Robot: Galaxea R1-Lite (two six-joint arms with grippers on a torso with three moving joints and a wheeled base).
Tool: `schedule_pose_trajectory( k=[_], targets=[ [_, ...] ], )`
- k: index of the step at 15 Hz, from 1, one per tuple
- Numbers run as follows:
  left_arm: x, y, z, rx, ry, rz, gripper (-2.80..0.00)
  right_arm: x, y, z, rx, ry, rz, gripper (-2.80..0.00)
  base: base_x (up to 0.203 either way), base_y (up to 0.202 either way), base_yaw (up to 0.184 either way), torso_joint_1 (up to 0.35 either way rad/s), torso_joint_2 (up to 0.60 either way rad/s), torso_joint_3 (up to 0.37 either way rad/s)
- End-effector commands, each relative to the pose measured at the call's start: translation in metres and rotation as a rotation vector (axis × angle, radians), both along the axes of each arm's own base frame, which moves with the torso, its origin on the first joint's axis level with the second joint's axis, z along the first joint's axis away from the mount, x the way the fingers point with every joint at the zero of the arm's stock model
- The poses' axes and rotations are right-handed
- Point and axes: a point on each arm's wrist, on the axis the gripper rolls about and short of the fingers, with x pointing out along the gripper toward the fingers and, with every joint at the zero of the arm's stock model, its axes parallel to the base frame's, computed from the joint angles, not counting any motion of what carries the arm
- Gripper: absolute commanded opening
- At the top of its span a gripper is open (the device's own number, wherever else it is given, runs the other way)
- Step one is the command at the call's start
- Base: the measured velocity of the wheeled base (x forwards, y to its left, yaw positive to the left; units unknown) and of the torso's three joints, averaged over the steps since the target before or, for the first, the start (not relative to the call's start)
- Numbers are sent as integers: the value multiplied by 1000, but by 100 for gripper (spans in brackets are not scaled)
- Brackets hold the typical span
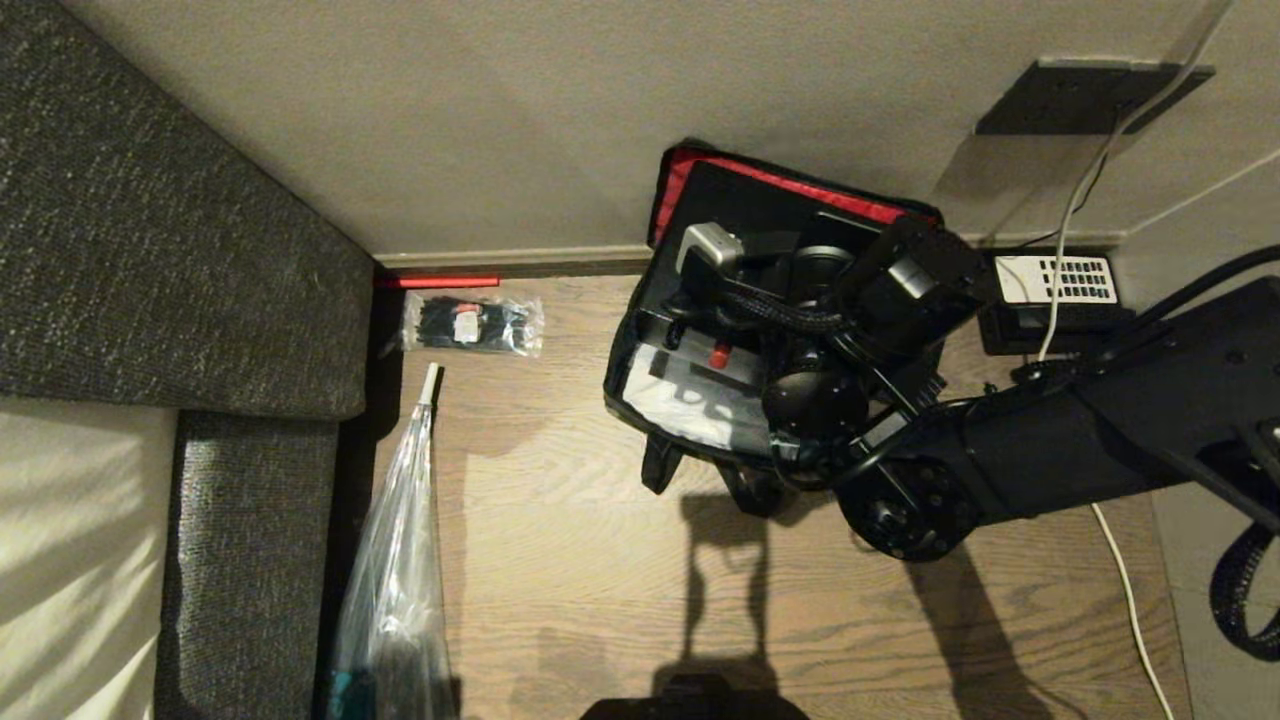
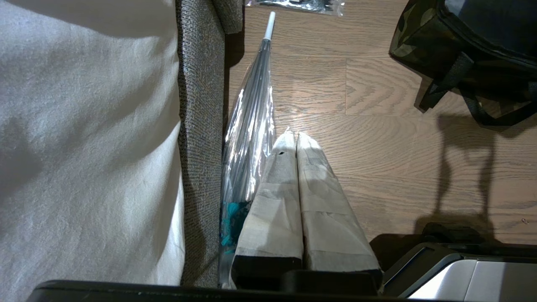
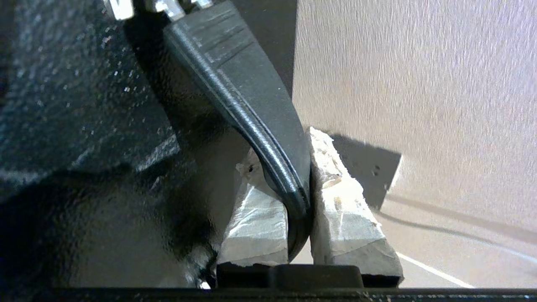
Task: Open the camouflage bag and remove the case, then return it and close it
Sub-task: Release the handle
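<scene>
The right wrist view alone shows the grip: the right gripper has its taped pale fingers pinched on the black strap handle of the flat black speckled hard case, which fills the frame beside it. From the head view that pinch is hidden; the right arm covers much of the boxy camouflage bag, which sits on the wood floor against the wall at about one o'clock, red-lined lid standing open, a small red latch visible inside. The left wrist view adds the left gripper, parked with its fingers pressed together, empty, beside a folded clear umbrella along the grey sofa. A clear packet of black cable ties lies at eleven o'clock; a black telephone with white keypad at two o'clock.
</scene>
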Motion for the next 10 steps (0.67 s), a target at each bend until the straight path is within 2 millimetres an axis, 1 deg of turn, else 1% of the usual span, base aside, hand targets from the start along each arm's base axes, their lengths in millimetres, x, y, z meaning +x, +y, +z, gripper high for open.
schedule_pose_trajectory(
  k=[1, 6, 10],
  targets=[
    [0, 0, 0, 0, -3, 1, -280, -11, -17, 14, 14, -13, -22, -280, 0, 0, 0, 0, 0, 0],
    [0, 0, 0, 0, -3, 1, -280, -21, -45, 18, 10, 9, -75, -280, 0, 0, 0, 0, 0, 0],
    [0, 0, 0, 0, -3, 1, -280, -25, -67, 15, 0, 29, -118, -280, 0, 0, 0, 0, 0, 0]
  ],
)
